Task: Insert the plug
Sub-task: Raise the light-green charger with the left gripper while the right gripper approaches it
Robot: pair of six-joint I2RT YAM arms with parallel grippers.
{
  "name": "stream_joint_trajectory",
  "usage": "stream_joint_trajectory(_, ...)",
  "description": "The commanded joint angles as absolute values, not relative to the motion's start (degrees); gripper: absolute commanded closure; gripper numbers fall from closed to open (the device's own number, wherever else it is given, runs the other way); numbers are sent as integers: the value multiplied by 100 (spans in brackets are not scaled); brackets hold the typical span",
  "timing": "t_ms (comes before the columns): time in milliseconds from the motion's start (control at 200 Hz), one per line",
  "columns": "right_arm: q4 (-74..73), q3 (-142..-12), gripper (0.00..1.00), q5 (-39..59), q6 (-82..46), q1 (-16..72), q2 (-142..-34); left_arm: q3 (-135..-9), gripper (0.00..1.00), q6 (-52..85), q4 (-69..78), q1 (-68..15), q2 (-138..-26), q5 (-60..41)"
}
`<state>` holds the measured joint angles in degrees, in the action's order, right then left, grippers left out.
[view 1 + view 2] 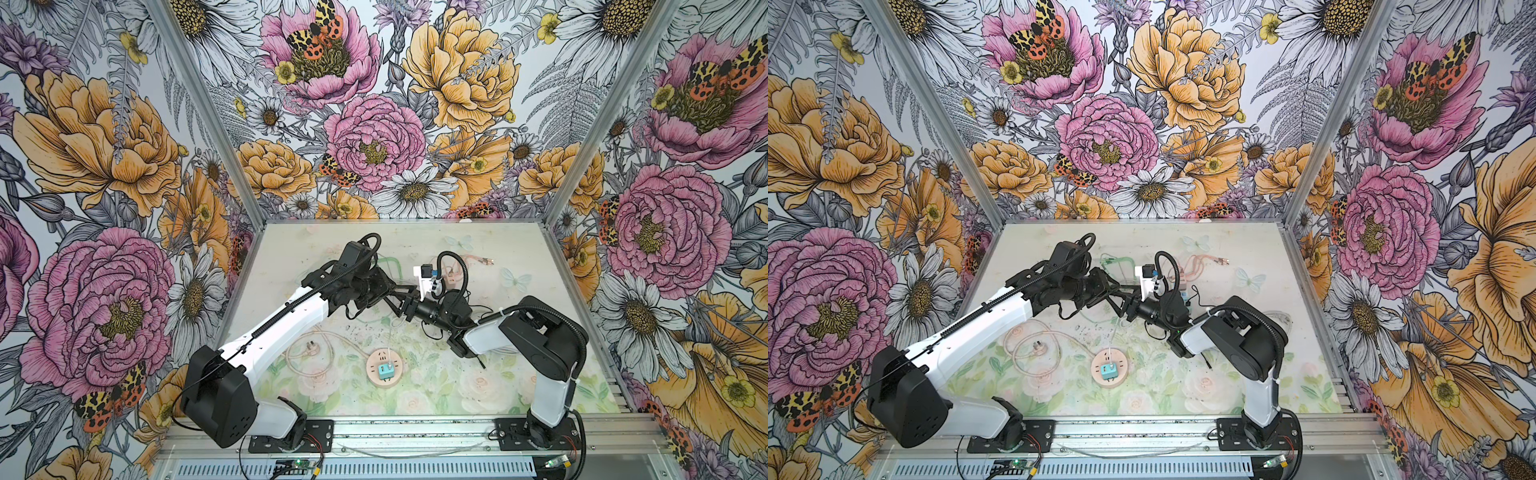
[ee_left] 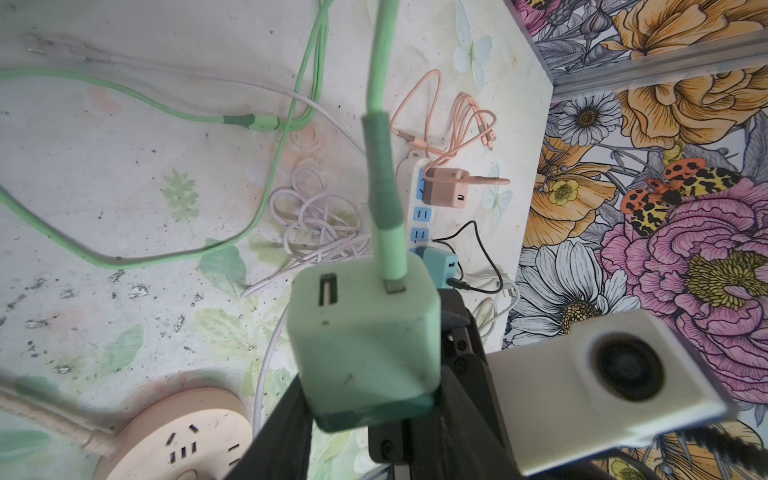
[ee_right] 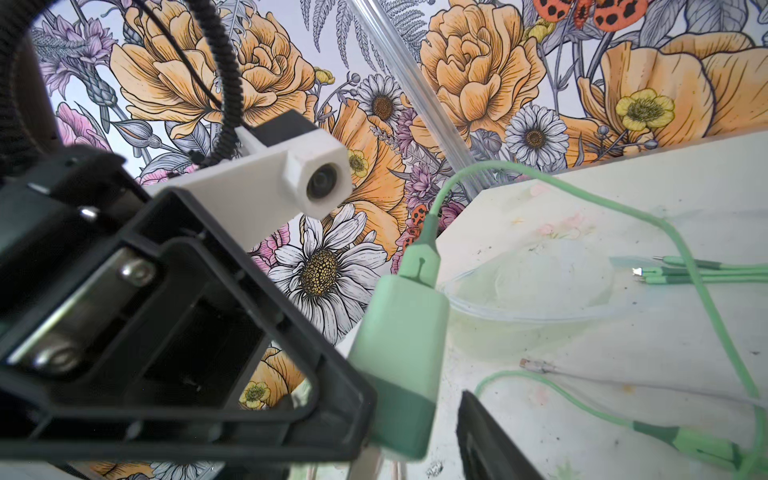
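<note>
Gripping the green plug [image 2: 365,345] by its dark base, the left gripper [image 2: 361,419] holds it above the middle of the worktop [image 1: 457,386]. The right gripper [image 1: 407,305] stands parted beside it. The plug looks light, rigid and smooth, so take its flat faces, clear of the springy cable [image 2: 380,124].

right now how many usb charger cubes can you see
4: a green cube in the left claw, a pink cube and a blue cube on the white power strip, a teal cube on the round socket. The arms may hide more.
</note>
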<state>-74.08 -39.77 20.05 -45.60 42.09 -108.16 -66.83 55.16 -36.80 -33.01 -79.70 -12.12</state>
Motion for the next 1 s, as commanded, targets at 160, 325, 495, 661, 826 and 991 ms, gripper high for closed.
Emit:
stream_joint_trajectory(160, -7981, -3987, 62, 1539, -4596, 4245, -10794, -6587, 84, 5594, -3358, -3432, -7989, -1255)
stream_joint_trajectory(325, -7983, -3964, 77, 1507, -4570, 4248, -10766, -6570, 83, 5625, -3318, -3478, -8046, -1265)
stream_joint_trajectory(495, -7988, -3867, 100, 1507, -4420, 4245, -10660, -6551, 65, 5592, -3322, -3405, -7954, -1227)
stream_joint_trajectory(661, -7963, -3708, 100, 1478, -4226, 4219, -10435, -6351, 50, 5556, -3322, -3092, -7515, -1254)
stream_joint_trajectory(826, -7541, -3697, 100, 1534, -3702, 4245, -10293, -6158, 42, 5432, -3400, -2800, -6963, -1352)
stream_joint_trajectory(991, -6085, -3808, 100, 1350, -2406, 4425, -9705, -5878, 40, 5358, -3463, -2568, -6707, -1560)
